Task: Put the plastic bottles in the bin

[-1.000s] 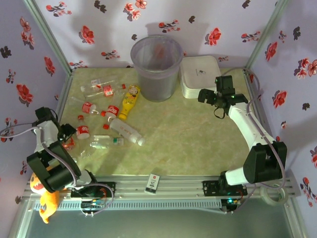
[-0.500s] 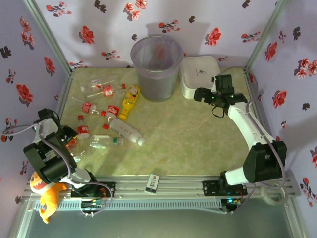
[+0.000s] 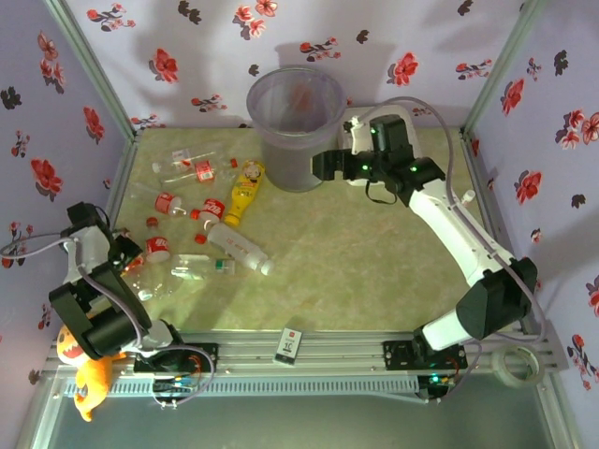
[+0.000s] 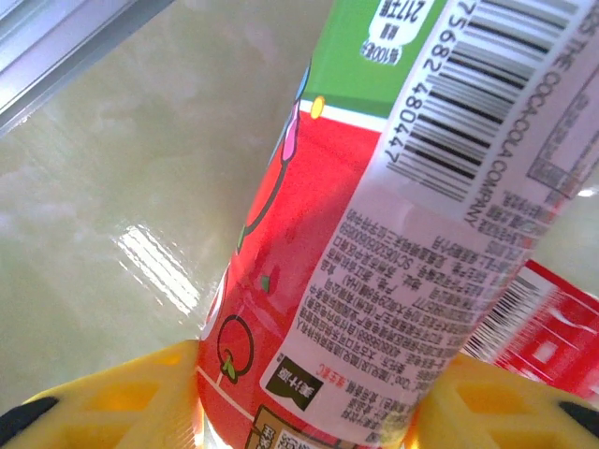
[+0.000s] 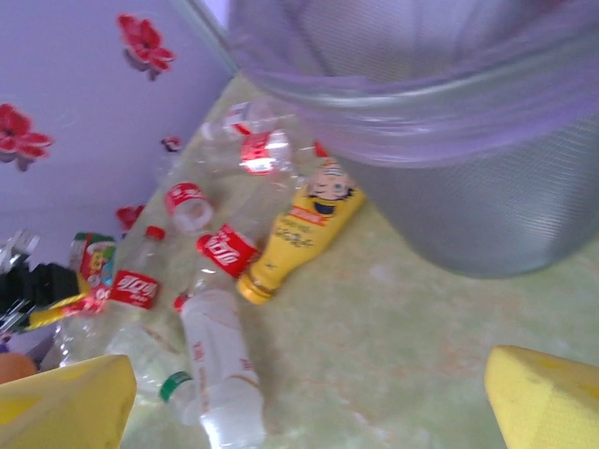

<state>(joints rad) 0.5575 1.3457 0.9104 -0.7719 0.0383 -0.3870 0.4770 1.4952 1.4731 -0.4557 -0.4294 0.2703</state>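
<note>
Two changes: the left jaws have drawn in sharply, and the right arm has swung from the 3 o'clock side across to the bin (image 3: 298,154).
Left gripper (image 4: 304,412): narrowed around a red-label bottle (image 4: 374,234) at 8 o'clock. Its yellow pads (image 4: 122,402) touch the label on both sides, so the grip looks made or very nearly so.
Right gripper (image 5: 309,398): fingers wide apart, holding nothing and touching nothing. It hangs just beside the bin wall, at the bin's 4 o'clock.
Bin position: upright at 12 o'clock, by the far wall.
Plastic bottles (image 3: 213,208): a loose cluster lying flat at 9 to 10 o'clock, apart from the bin.
Yellow squeeze bottle (image 3: 245,192): lies just beside the bin's 8 o'clock foot.
Task meaning: one bottle is about ready to lift — the carry to the bin is not yet begun. The right arm seems to be lining up on the cluster — a guess only.
Bin contents: cannot tell.
</note>
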